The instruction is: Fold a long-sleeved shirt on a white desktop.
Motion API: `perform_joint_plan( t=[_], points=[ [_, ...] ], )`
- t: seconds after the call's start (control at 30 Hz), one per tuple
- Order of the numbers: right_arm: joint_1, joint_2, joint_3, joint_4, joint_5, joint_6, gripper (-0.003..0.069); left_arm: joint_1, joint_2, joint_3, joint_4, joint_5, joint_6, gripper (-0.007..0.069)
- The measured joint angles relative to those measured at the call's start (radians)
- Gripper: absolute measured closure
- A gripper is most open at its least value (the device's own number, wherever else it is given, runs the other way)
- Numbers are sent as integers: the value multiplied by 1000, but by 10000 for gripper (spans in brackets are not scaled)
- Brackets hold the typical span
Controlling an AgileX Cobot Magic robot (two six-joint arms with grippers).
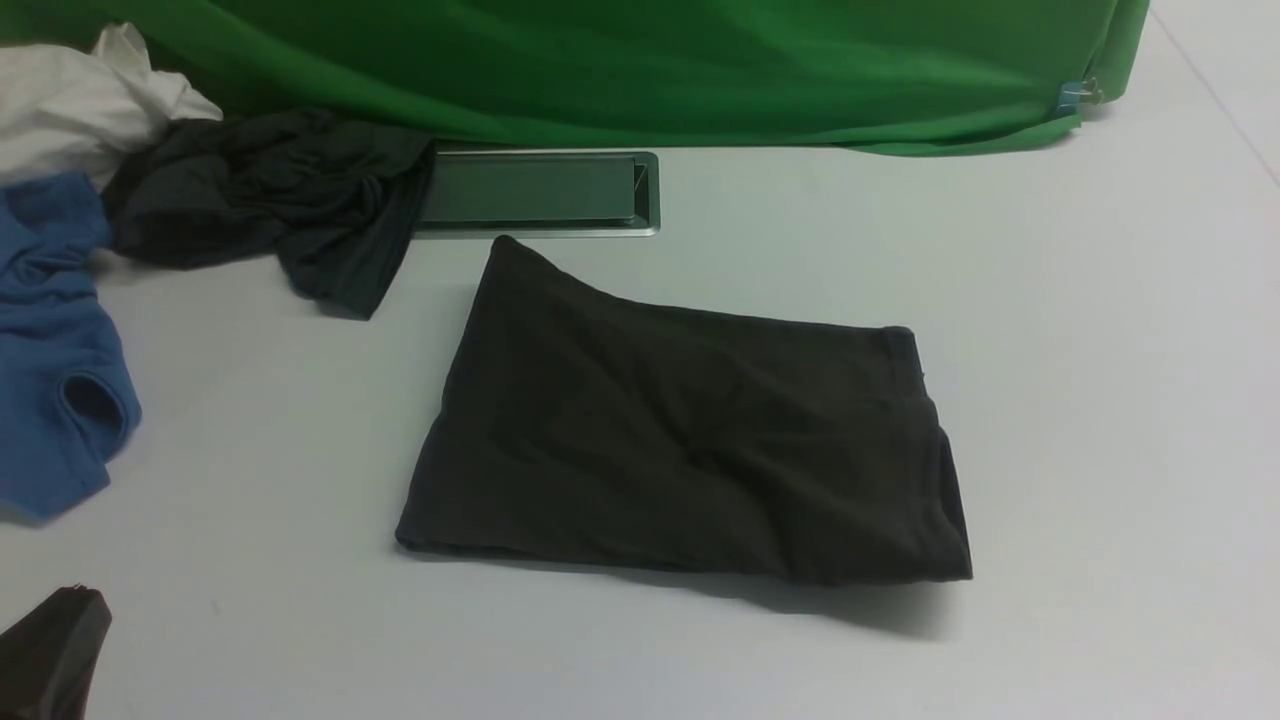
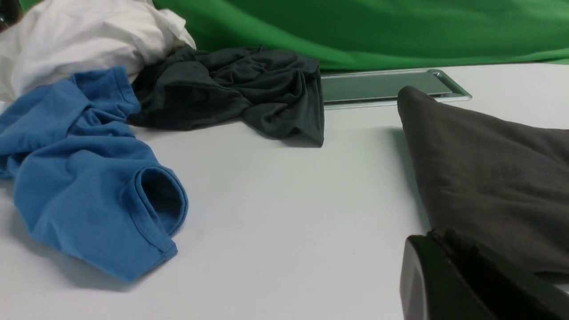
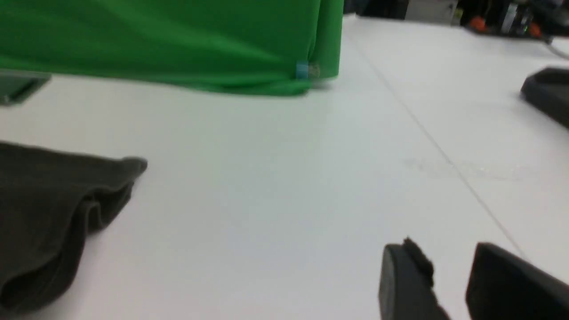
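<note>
- The shirt (image 1: pixel 690 450) is lying on the desk (image 1: pixel 1080 350) as a compact, roughly rectangular dark bundle. No sleeves or collar are showing, so I'm judging the main folds done.
- The bundle is not sitting perfectly square: its far corner nearest the cable hatch (image 1: pixel 540 192) is peaking up, and the edge on the right hand's side is showing loose stacked layers.
- The left hand (image 1: pixel 50 650) is held well above the desk with its jaws fully closed and nothing pinched. The shirt is lying just ahead of it, toward the robot's right, not touching.
- The right hand (image 3: pixel 438 284) is holding its fingers partly apart with only bare desk between them, so it is carrying nothing. The shirt's layered edge is lying well off to its left.
- Neither hand is touching cloth; both look clear of the work.
- Beyond the left hand, a blue garment (image 1: pixel 55 370), a dark grey one (image 1: pixel 270 195) and a white one (image 1: pixel 80 105) are lying crumpled near the green backdrop (image 1: pixel 620 65), apart from the shirt.
- Remaining, as I'm reading it: at most flattening that raised corner. Otherwise the fold is looking essentially complete.
</note>
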Motion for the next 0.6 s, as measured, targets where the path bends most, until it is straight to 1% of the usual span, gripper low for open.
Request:
perform_joint_plan(
  t=[0.2,0.3,0.37,0.4,0.47,0.6],
  points=[
    [0,-2,1,0,-6,11,419,0,0,0,0,-1,0,605],
    [8,-5,1,1,-6,50,419,0,0,0,0,-1,0,605],
    [23,-5,1,1,-6,51,419,0,0,0,0,-1,0,605],
    [54,-5,1,1,-5,48,419,0,0,0,0,-1,0,605],
    [84,-5,1,1,-5,38,419,0,0,0,0,-1,0,605],
    [99,-5,1,1,-5,25,419,0,0,0,0,-1,0,605]
  ],
)
